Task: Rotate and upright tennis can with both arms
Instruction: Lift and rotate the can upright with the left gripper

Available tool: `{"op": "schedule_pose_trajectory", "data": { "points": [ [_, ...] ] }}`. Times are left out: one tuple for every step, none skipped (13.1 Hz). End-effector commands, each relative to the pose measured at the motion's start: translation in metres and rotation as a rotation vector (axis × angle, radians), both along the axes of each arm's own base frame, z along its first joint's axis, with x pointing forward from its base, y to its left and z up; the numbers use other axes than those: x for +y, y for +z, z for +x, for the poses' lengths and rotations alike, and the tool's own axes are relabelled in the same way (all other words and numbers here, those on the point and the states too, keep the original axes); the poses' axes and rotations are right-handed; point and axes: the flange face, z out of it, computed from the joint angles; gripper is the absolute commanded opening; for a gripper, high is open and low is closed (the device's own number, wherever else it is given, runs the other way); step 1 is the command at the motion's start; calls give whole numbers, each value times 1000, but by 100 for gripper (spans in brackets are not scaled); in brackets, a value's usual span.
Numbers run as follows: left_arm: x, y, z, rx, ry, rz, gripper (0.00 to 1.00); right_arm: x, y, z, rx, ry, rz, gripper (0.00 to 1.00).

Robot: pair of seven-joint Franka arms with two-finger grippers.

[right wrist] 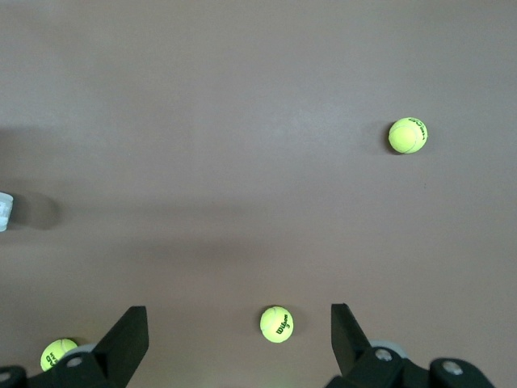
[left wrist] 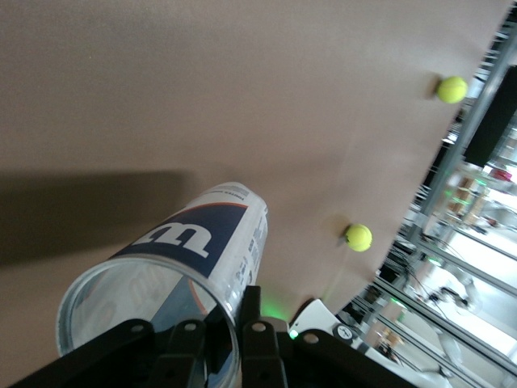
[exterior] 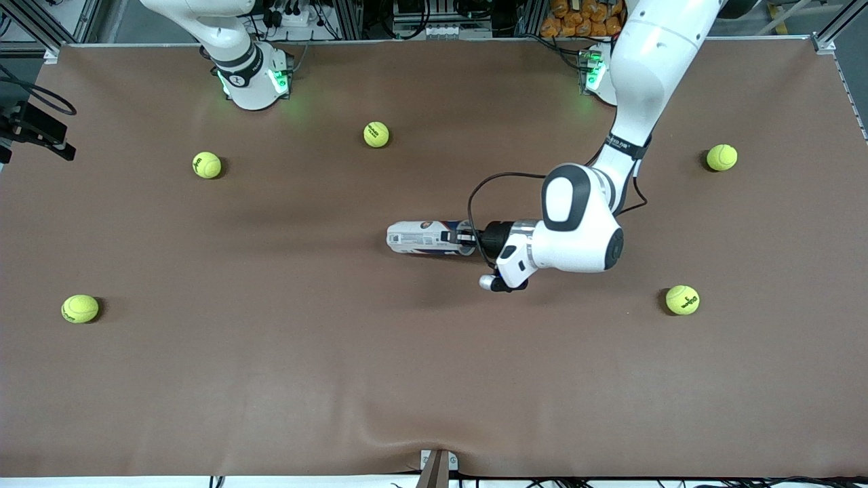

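The tennis can [exterior: 424,237] is held tilted in the air over the middle of the table, its open end toward the left arm's end. My left gripper [exterior: 464,237] is shut on the can's open rim, with one finger inside the tube and one outside. The left wrist view shows the clear tube with its navy and white label [left wrist: 194,250] pinched between the fingers of that gripper [left wrist: 234,311]. My right gripper [right wrist: 237,315] is open and empty, high over the table near its base. It shows at the left edge of the front view; that arm waits.
Five yellow-green tennis balls lie scattered on the brown table: two [exterior: 376,134] [exterior: 207,165] near the right arm's base, one [exterior: 80,308] at that end nearer the camera, two [exterior: 721,157] [exterior: 682,299] at the left arm's end. A ball [right wrist: 277,324] lies below the right gripper.
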Motion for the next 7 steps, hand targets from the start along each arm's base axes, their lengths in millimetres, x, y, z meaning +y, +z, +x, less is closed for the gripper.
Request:
{"op": "schedule_pose_trajectory", "data": {
  "points": [
    [-25, 36, -5, 6, 30, 108, 0, -2, 3, -1, 4, -13, -3, 100],
    [-36, 49, -9, 1, 35, 160, 0, -1, 3, -1, 4, -10, -3, 100],
    [-46, 63, -12, -14, 43, 218, 0, -2, 4, -1, 2, -11, -3, 100],
    [-60, 72, -21, -19, 53, 282, 0, -2, 3, -1, 4, -11, -3, 100],
    [-76, 86, -34, -27, 74, 360, 0, -2, 4, -1, 2, -11, -3, 100],
    [-83, 97, -40, -36, 113, 436, 0, -2, 3, -1, 4, -11, -3, 100],
    [-94, 105, -51, -48, 136, 510, 0, -2, 3, -1, 2, -11, -3, 100]
  ]
}}
